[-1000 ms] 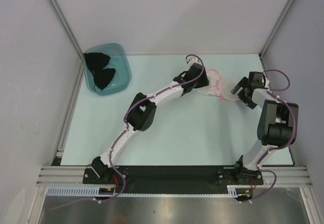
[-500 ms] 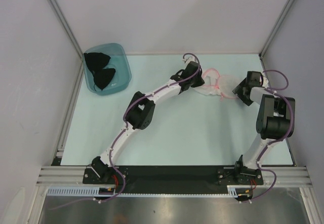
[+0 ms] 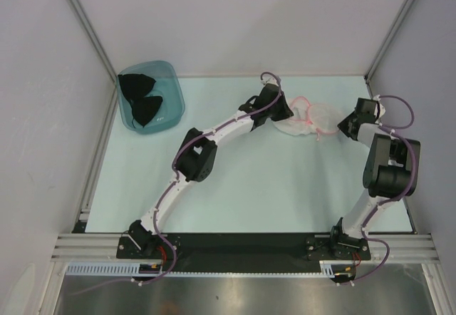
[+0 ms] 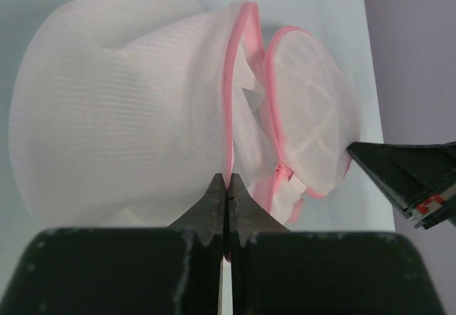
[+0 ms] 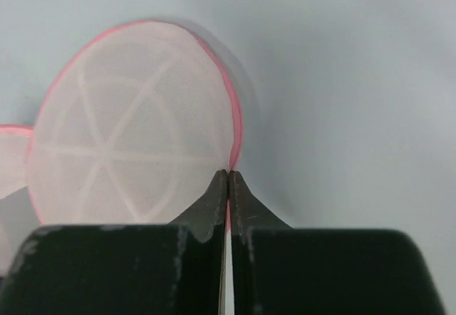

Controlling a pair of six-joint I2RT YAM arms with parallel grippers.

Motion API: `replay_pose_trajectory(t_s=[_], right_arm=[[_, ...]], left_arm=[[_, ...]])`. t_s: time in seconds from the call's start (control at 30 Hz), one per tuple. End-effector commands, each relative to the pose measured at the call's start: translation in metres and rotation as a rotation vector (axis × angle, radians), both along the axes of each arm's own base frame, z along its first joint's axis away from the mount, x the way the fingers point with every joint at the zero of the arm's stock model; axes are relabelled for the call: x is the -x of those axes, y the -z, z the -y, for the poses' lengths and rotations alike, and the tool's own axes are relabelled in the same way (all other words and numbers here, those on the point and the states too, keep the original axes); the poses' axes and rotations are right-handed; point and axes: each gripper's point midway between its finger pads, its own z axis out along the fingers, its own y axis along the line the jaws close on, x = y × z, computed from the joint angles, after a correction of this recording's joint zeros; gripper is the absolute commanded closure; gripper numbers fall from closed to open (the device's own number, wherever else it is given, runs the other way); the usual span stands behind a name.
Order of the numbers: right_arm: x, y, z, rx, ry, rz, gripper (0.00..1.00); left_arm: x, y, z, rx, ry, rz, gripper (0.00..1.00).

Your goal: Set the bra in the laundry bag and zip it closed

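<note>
Left gripper is clamped tight on the pink trim of the laundry bag, and the right gripper pinches the rim of its other round half. Bra sits in the teal tub, far-left corner, well apart.

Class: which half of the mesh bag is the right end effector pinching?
The flat round half with white spoke ribs; the right end effector grips its pink rim. The left end effector pinches the puffed half.
</note>
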Motion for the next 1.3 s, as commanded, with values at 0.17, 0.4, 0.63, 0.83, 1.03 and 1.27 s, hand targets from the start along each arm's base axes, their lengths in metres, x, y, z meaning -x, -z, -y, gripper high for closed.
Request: replay_pose_trajectory(t_s=[0.17, 0.4, 0.63, 0.83, 1.03, 1.27], right_arm=[[-0.004, -0.278, -0.016, 0.38, -0.123, 0.497, 1.0], [0.008, -0.283, -0.043, 0.441, -0.214, 0.522, 1.0], [0.011, -0.225, -0.063, 0.451, -0.285, 0.419, 1.0], [0.024, -0.169, -0.074, 0.409, -0.288, 0.322, 1.0], [0.048, -0.12, -0.062, 0.378, -0.166, 0.178, 1.0], [0.073, -0.164, -0.09, 0.361, -0.137, 0.455, 1.0]], left_arm=[[-0.015, -0.188, -0.023, 0.304, 0.024, 0.172, 1.0], [-0.017, -0.201, -0.034, 0.311, 0.012, 0.176, 1.0], [-0.018, -0.168, -0.036, 0.253, 0.022, 0.143, 1.0], [-0.015, -0.129, -0.052, 0.162, -0.034, 0.108, 1.0], [-0.002, -0.094, -0.077, 0.095, -0.114, 0.045, 1.0], [0.022, -0.073, -0.118, 0.075, -0.27, -0.034, 1.0]])
